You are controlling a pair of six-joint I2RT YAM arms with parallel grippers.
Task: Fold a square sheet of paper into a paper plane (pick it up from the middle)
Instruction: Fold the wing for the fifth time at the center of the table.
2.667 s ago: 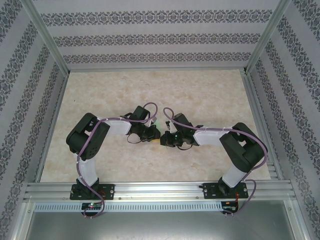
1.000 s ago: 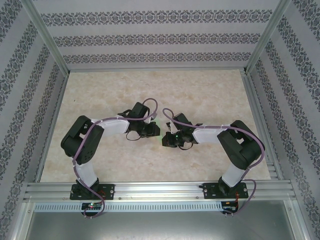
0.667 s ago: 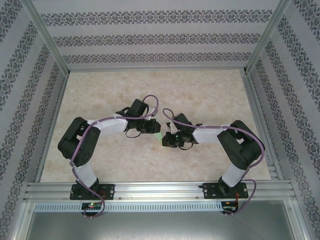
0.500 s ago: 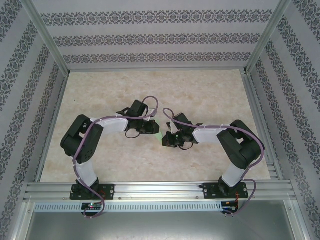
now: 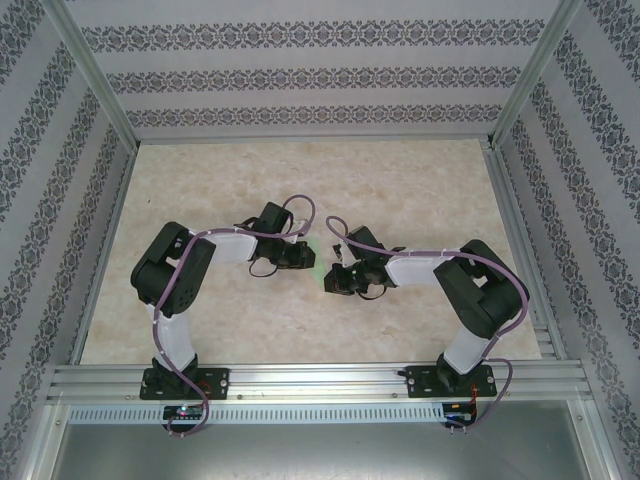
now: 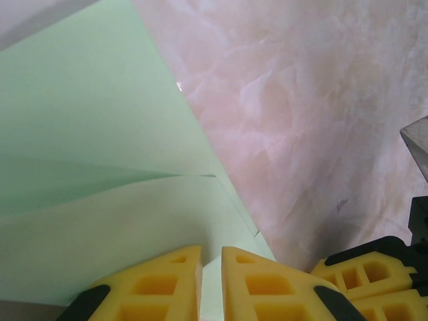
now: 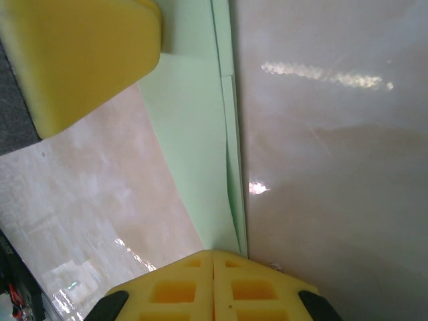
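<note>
Two arms meet mid-way across the table (image 5: 400,180) at a folded green paper (image 6: 100,134). Left gripper (image 6: 210,281) jaws sit over it, nearly closed. Right gripper (image 7: 214,267) jaws, pressed together, nip its creased edge.

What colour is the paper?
The paper is plain pale green, with no markings. It shows best in the left wrist view.

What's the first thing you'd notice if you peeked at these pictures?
A pale green paper pops out against the marbled pink table, with a crease running across it. From above, the left arm and right arm bend in toward each other at the table's middle. There the yellow left jaws sit at the paper, and the right jaws are pinched shut on its edge.
</note>
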